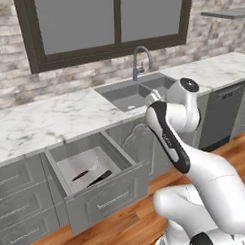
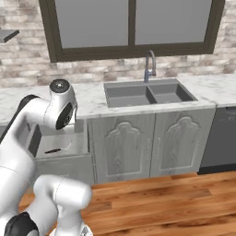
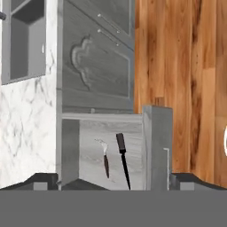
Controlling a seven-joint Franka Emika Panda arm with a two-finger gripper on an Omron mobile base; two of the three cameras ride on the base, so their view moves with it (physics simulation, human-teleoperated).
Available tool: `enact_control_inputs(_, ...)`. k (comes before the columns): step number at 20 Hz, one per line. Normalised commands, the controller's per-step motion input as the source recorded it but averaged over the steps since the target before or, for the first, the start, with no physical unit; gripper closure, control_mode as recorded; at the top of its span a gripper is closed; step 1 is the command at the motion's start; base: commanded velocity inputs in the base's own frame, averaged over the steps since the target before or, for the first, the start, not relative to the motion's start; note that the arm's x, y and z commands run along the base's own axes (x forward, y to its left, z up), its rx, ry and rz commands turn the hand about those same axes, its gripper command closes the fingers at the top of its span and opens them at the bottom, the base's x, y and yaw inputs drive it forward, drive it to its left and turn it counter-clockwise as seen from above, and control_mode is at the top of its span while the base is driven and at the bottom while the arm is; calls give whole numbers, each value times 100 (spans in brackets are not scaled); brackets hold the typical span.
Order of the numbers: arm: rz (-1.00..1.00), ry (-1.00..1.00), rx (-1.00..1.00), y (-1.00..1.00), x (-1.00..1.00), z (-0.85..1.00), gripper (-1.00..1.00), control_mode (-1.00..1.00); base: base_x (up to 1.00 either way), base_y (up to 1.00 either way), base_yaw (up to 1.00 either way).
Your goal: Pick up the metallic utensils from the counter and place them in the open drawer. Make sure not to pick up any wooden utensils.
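The open drawer [image 1: 100,203] juts out from the grey cabinets left of the sink, under the white marble counter [image 1: 39,125]. Two metallic utensils lie on its pale floor: a fork with a dark handle [image 3: 105,160] and a black knife [image 3: 123,165], also seen as the fork [image 1: 80,174] and knife [image 1: 100,178]. My gripper [image 3: 114,181] hovers above the drawer, open, its fingertips [image 3: 44,180] far apart and nothing between them. The wooden utensils are out of view.
A double sink [image 1: 133,91] with a faucet [image 1: 140,59] is set in the counter to the drawer's right. A dark dishwasher [image 1: 222,116] stands further right. Carved cabinet doors [image 2: 152,143] sit under the sink above a wooden floor [image 2: 175,203].
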Motion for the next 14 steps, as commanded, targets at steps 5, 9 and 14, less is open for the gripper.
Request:
enact_control_inputs(5,0,0,0,0,0,0,-100,100,-100,-91,4)
enact_control_inputs(9,0,0,0,0,0,0,-100,100,-100,-100,-13)
enact_control_inputs(14,0,0,0,0,0,0,-100,100,-41,-99,-65)
